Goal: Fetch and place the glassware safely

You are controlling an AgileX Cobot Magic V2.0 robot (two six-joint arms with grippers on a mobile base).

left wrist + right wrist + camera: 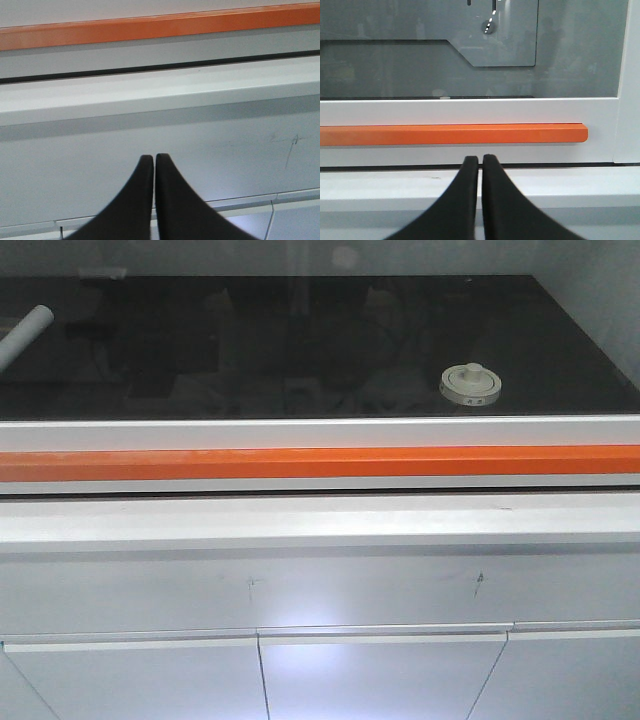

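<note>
While the glass jar (470,385) sits on the right side of the black worktop (250,350), behind what looks to me like a lowered glass pane (320,300), both of my arms hang outside the cabinet, low and in front. The jar's cream lid (469,378), knob up, appears seated flat. A rolled paper sheet (24,335) lies well apart at the far left edge. The orange bar (320,462) runs along the pane's bottom frame, between me and the jar.

The step in hand, as I judge it, is the approach: nothing is grasped yet. To do it well I'd deal with the pane first, if it is indeed shut, lifting evenly by the orange bar so the frame doesn't jolt the worktop. Then I'd send in the right arm, on the jar's side. It should come down from above, clear of the knob, and close on the squat glass body rather than the lid, which may be loose and lift off. Slow, level carriage matters, since glass on a hard surface forgives little.

The left hand (154,157) is clenched, its dark fingertips (145,167) pressed together with only a hairline between them. It holds nothing and faces the white front panel (150,145) below the bar. The right hand (481,159) is likewise clenched and empty, pointed at the orange bar and touching nothing that I can see.
</note>
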